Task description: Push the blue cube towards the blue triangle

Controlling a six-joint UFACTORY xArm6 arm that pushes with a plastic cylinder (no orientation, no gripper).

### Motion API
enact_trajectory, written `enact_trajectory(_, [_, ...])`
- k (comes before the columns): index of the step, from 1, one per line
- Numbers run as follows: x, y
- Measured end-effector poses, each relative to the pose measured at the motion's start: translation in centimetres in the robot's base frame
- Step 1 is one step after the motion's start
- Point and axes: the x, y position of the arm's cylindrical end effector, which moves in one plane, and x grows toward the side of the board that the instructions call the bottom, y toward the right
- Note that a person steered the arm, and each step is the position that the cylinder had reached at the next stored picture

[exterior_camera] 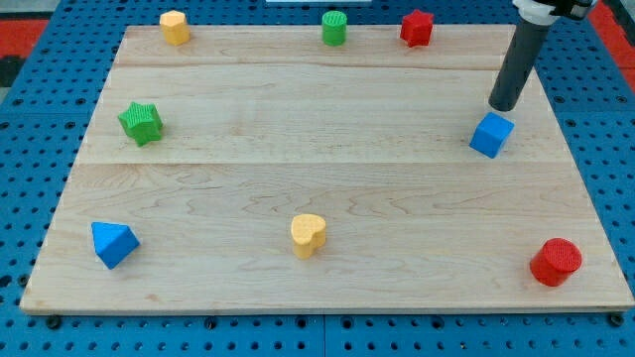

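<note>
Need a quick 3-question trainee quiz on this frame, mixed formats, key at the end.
1. True or false: my tip sits just above the blue cube in the view.
2. Which block lies nearest the blue triangle? A) red cylinder B) yellow heart C) green star
3. Fill in: the blue triangle lies toward the view's bottom ____ of the blue cube.

Key: 1 true; 2 C; 3 left.

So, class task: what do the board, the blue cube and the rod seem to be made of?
The board looks like pale wood with a smooth finish; grain and plank seams show. The blue cube seems to be matte plastic: even, saturated colour. The rod is dark and dull, metal or plastic, hard to tell. My tip sits just above the cube.
</note>
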Motion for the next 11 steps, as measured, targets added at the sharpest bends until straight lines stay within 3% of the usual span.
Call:
enact_trajectory(3, [0.1,-2.4])
enact_trajectory(5, [1.9,2.7])
enact_trajectory(6, [6.1,0.6])
enact_trajectory(7, [7.1,-6.7])
enact_trajectory(10, [2.1,-12.0])
enact_trajectory(11, [2.9,-18.6])
